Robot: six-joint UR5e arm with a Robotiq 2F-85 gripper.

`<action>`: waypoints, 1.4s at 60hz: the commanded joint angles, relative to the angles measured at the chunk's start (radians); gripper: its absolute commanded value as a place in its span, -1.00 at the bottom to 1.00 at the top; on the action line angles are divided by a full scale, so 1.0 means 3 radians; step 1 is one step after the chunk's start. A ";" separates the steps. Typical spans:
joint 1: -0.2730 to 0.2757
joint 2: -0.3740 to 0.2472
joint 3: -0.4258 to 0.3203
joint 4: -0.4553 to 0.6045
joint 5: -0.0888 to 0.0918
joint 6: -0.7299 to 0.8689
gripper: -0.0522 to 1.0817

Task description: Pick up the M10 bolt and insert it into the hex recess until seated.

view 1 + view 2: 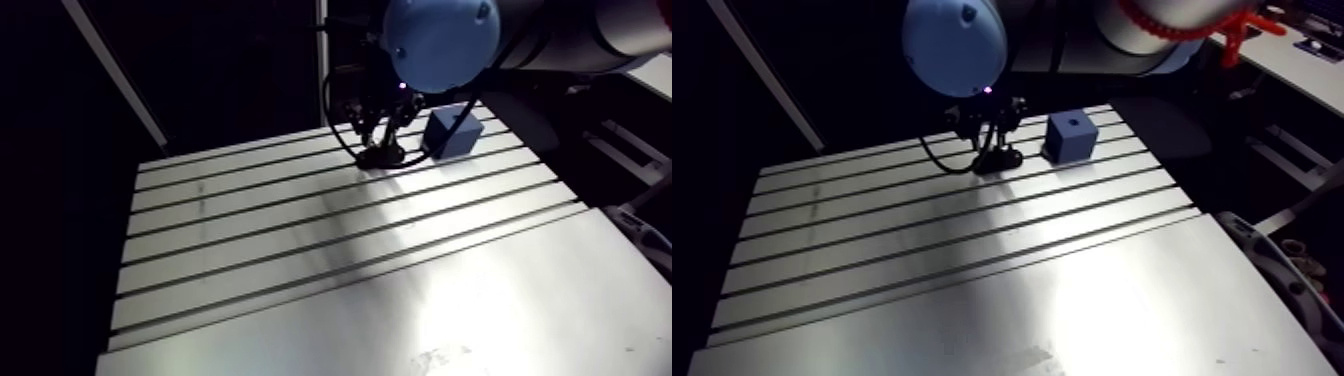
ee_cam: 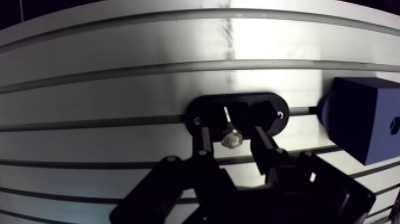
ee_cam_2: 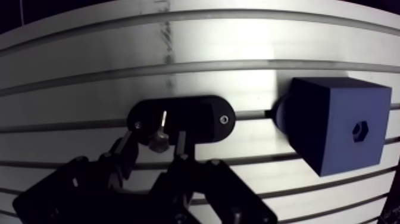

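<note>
Legible text: none in the arm view or the wrist view
Blue block (image 3: 333, 119): no label or number can be read on its faces
Black plate (image 3: 196, 119): no brand or marking can be read
Bench (image 3: 89, 71): no sign or lettering can be read
</note>
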 commanded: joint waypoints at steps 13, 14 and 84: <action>0.0000 0.0003 0.0005 0.0000 -0.0004 -0.0005 0.10; 0.0000 0.0003 0.0005 0.0000 -0.0004 -0.0005 0.12; 0.0000 0.0023 0.0000 0.0000 0.0001 -0.0025 0.28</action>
